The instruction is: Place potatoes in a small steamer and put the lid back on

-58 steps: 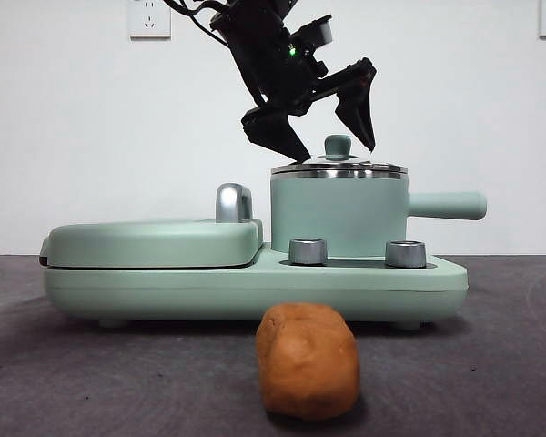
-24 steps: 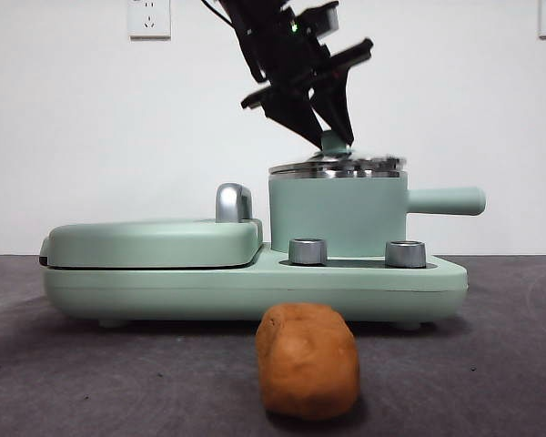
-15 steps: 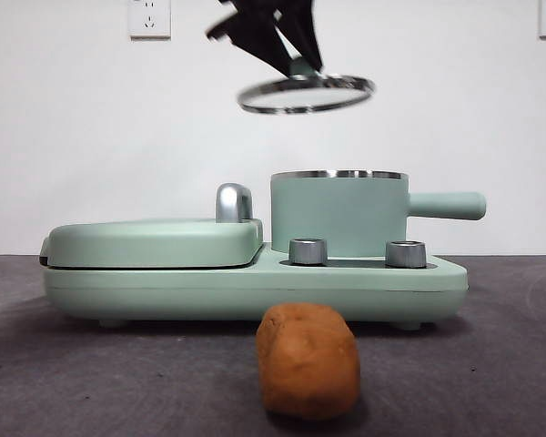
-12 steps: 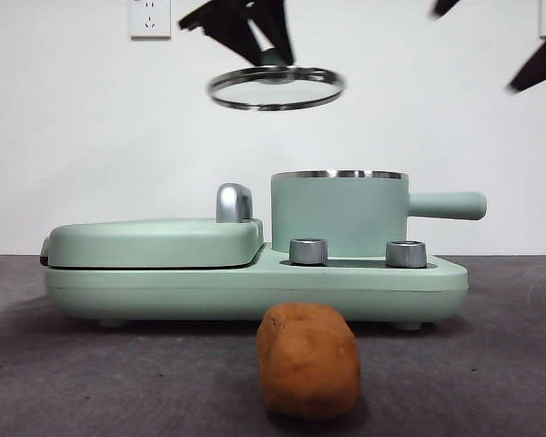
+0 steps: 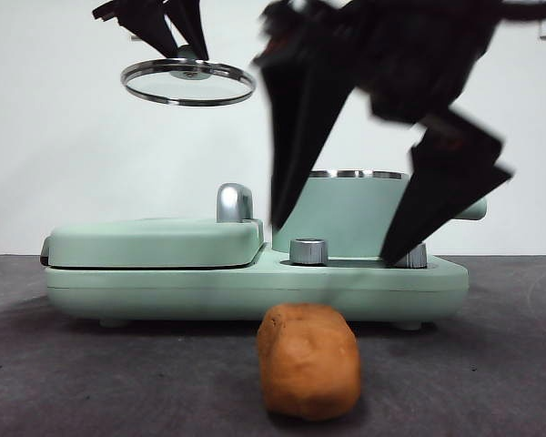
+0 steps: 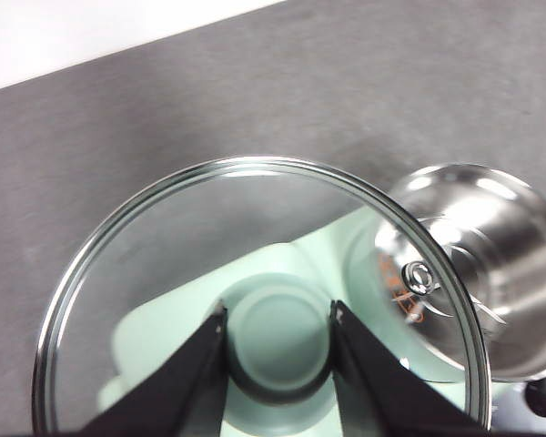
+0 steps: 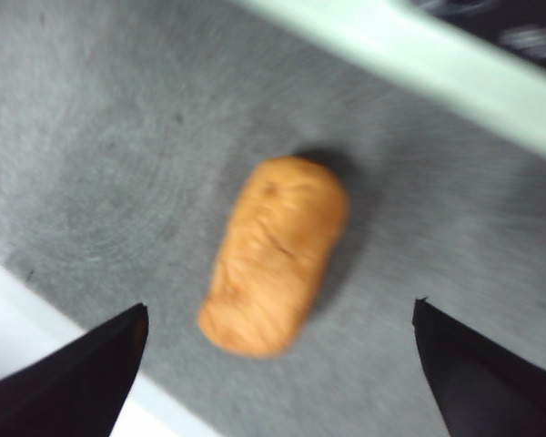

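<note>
The orange-brown potato [image 5: 308, 360] lies on the dark table in front of the cooker; it also shows in the right wrist view [image 7: 273, 252]. The mint steamer pot [image 5: 350, 211] stands open on the cooker's right side, partly hidden by an arm. My left gripper [image 5: 177, 41] is shut on the mint knob [image 6: 278, 340] of the glass lid [image 5: 188, 82] and holds it high above the grill cover. My right gripper [image 5: 341, 241] is open, large and blurred, above the potato with its jaws spread wide [image 7: 278, 355].
The mint cooker base [image 5: 255, 284] carries a flat grill cover [image 5: 155, 241] at left, a steel latch [image 5: 234, 202] and two steel dials [image 5: 308, 251]. The steel pot interior [image 6: 491, 273] shows in the left wrist view. A white wall stands behind.
My left gripper closed on the knob, lifted the lid off the pot and carried it up and left. My right gripper has come down into view over the potato.
</note>
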`<action>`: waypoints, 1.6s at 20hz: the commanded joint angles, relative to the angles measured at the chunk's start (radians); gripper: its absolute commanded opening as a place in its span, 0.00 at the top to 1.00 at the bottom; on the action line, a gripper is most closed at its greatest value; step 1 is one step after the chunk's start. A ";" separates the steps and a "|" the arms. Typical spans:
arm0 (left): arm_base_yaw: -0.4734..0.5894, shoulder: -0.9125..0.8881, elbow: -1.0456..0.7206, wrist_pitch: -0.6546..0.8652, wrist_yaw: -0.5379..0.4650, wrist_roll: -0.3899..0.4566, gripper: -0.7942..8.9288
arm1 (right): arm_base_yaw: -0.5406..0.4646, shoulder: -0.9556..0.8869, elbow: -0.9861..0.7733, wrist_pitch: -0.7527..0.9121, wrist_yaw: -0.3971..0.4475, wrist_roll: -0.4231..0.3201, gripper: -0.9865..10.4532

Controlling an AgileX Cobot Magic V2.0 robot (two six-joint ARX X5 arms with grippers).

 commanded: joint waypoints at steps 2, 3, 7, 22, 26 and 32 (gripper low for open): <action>0.016 -0.004 0.036 0.013 0.000 0.011 0.91 | 0.039 0.109 0.020 0.090 0.003 0.016 0.51; 0.021 -0.004 0.036 0.013 0.000 0.011 0.91 | 0.045 0.139 0.020 0.108 0.003 0.016 0.51; 0.026 -0.005 0.036 0.013 0.000 0.019 0.91 | 0.050 0.246 0.020 0.134 0.004 0.014 0.51; 0.044 -0.004 0.035 0.018 0.000 0.023 0.91 | -0.127 0.290 0.511 -0.287 -0.020 -0.206 0.78; 0.044 -0.004 0.035 0.024 0.000 0.023 0.91 | -0.259 0.412 0.832 -0.388 -0.019 -0.270 0.78; 0.039 -0.004 0.035 0.020 0.004 0.022 0.91 | -0.385 0.691 1.234 -0.467 -0.018 -0.288 0.77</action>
